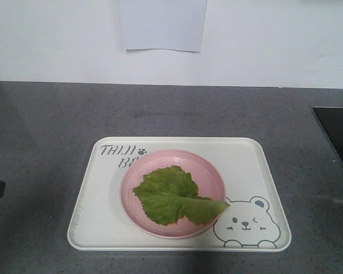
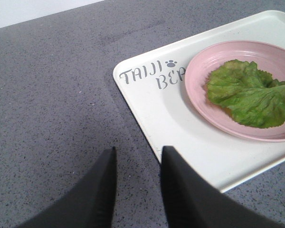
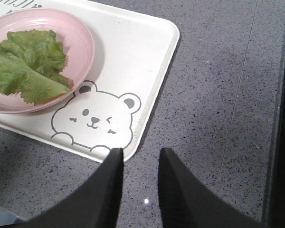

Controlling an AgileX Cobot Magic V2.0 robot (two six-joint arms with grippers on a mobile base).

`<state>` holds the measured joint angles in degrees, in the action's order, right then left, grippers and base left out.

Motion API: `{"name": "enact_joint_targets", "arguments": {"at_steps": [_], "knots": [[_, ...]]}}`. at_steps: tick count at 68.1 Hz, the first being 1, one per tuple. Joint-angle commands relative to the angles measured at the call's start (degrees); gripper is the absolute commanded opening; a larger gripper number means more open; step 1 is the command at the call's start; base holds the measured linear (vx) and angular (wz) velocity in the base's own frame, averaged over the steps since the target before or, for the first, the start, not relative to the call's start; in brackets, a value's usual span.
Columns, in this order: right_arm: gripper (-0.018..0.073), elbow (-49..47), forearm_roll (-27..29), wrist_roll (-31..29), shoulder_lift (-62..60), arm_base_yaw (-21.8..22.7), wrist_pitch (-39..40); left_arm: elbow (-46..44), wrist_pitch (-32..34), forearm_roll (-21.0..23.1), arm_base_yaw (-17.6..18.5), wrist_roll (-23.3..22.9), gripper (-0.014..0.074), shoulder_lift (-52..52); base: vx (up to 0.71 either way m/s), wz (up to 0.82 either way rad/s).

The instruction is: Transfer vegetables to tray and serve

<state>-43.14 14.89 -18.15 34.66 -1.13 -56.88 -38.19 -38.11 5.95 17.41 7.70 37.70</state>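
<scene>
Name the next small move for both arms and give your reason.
Probably slide both grippers in to pinch the tray's short edges. The lettuce leaf already lies on the pink plate on the tray; the left gripper and right gripper sit open, empty, just off opposite corners.

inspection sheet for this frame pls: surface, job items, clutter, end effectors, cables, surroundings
Surface: grey speckled countertop, no spills seen.
Job's things: lettuce leaf lies flat on the pink plate; plate sits on the cream tray, covering part of its lettering.
Clutter: nothing seen.
End effectors: left end effector open, empty, out to the left of the tray; right end effector open, empty, at the tray's bear corner.
Cables: nothing seen.
Surroundings: white wall with a paper sheet; black panel at the counter's right edge.
</scene>
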Motion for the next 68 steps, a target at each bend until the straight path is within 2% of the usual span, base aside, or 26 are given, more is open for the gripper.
{"name": "enact_joint_targets", "arguments": {"at_steps": [1, 11, 68], "knots": [[0.0105, -1.3, 0.7, -0.4, 0.2, -0.1, 3.3, -1.5, 4.1, 0.6, 0.2, -0.3, 0.0111, -0.2, 0.0, 0.0], [-0.0015, -1.3, 0.8, -0.4, 0.2, -0.1, 3.3, -1.5, 4.1, 0.6, 0.2, -0.3, 0.0009, -0.2, 0.0, 0.0], [-0.0008, -1.3, 0.7, -0.4, 0.2, -0.1, 2.9, -1.1, 3.8, 0.3, 0.2, -0.3, -0.0008, -1.2, 0.0, 0.0]]}}
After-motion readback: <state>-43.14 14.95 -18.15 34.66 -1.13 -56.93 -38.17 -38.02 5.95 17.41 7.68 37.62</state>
